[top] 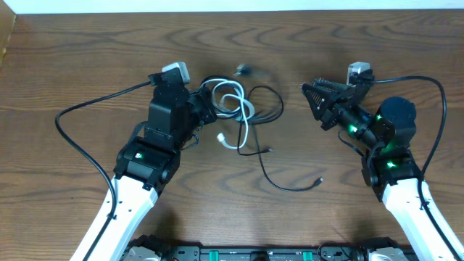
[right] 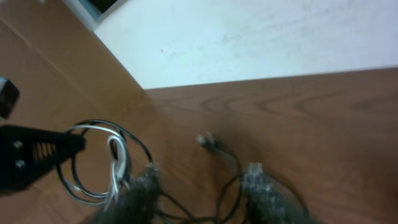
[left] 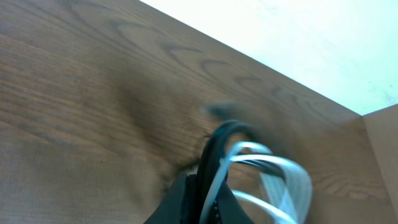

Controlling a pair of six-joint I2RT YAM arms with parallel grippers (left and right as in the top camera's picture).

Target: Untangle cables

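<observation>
Several thin cables, black and white, hang knotted above the desk, centrally; the left jaws clamp their loops. Left wrist: loops rise from closed jaws. Right wrist: right jaws open, empty. Likely light, limp, snag-prone; grasp near a plug.

From 7 o'clock the left arm reaches toward 1 o'clock, the left tool pinched on the cables; from 5 o'clock the right arm bends toward 10 o'clock, the right tool spread apart
</observation>
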